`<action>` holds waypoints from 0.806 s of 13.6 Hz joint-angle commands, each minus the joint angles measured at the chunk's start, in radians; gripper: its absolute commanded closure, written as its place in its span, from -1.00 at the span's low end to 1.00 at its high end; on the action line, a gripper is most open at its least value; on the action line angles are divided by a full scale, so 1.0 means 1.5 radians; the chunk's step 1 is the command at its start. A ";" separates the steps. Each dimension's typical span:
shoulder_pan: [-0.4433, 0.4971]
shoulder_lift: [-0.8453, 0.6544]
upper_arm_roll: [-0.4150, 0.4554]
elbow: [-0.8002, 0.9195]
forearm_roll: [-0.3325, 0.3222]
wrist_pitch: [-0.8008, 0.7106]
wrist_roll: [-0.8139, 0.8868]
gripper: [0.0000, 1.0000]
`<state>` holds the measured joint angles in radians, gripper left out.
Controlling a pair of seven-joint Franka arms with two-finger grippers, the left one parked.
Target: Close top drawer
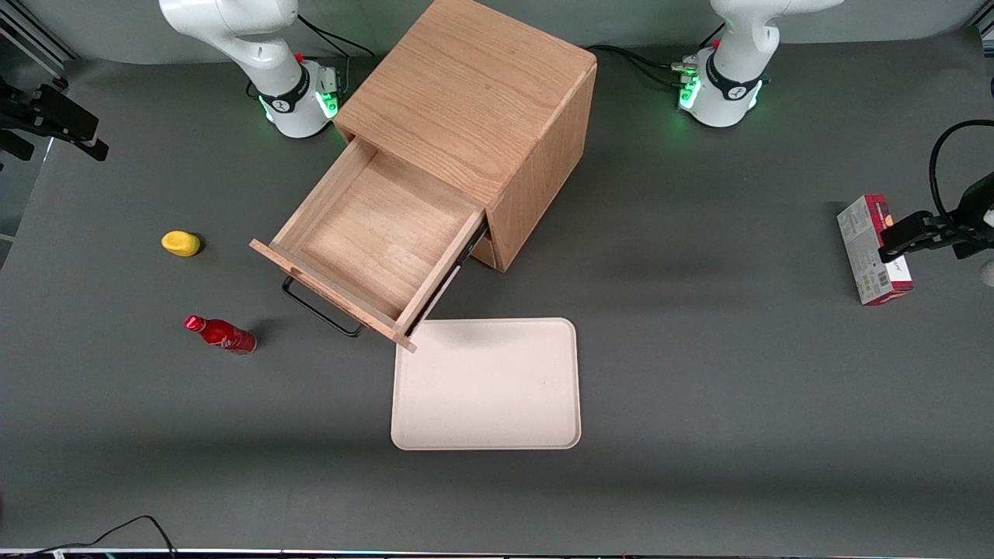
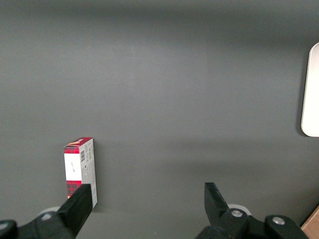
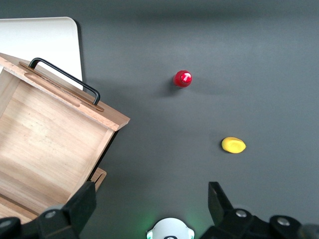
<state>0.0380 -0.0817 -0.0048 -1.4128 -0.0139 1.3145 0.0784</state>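
The top drawer (image 1: 373,225) of the light-oak cabinet (image 1: 474,93) stands pulled far out and is empty. Its flat front panel with the thin black wire handle (image 1: 318,310) is the part nearest the front camera. The drawer also shows in the right wrist view (image 3: 50,144) with its handle (image 3: 65,74). My right gripper (image 3: 152,194) is open wide and holds nothing. It hangs high above the table near the working arm's base, apart from the drawer. In the front view it shows at the working arm's end of the table (image 1: 89,144).
A beige tray (image 1: 485,384) lies on the table just in front of the drawer's front panel. A red bottle (image 1: 221,334) (image 3: 182,78) and a yellow object (image 1: 181,243) (image 3: 233,145) lie toward the working arm's end. A red-and-white box (image 1: 874,248) lies toward the parked arm's end.
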 commanded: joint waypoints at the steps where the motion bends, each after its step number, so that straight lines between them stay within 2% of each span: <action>1: -0.009 0.001 -0.002 0.008 0.012 -0.011 -0.013 -1.00; 11: -0.010 0.003 -0.002 0.014 0.011 -0.011 -0.014 -1.00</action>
<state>0.0315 -0.0816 -0.0062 -1.4129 -0.0139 1.3140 0.0784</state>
